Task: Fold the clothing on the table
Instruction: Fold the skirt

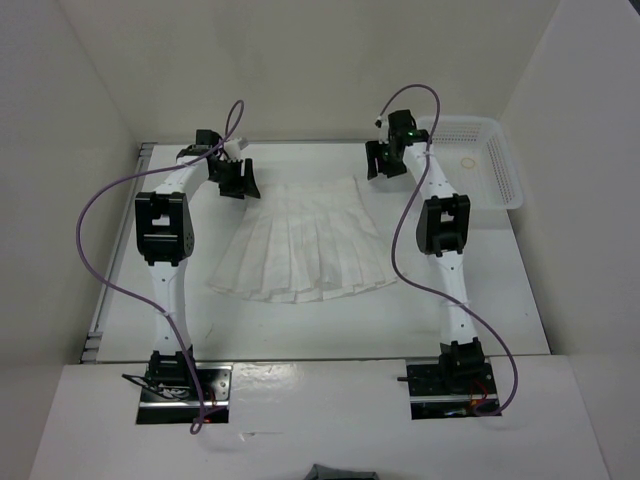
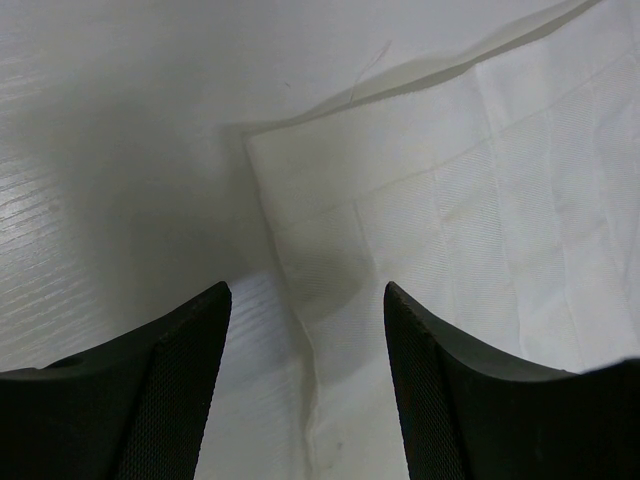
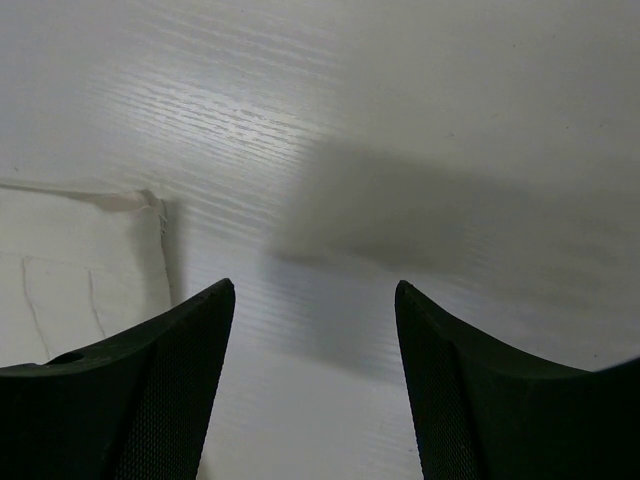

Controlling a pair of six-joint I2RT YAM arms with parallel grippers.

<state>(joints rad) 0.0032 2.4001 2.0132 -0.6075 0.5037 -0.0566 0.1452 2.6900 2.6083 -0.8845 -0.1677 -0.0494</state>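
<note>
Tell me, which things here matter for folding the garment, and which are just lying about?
For the job: the clothing, the table it lies on, the left gripper and the right gripper, both open.
Lying about: the white basket at the table's far right corner.

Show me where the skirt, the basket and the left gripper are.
skirt (image 1: 305,245), top view, middle of the pleated fabric.
basket (image 1: 508,172), top view, its right wall.
left gripper (image 2: 306,292), left wrist view, midway between its fingertips.
</note>
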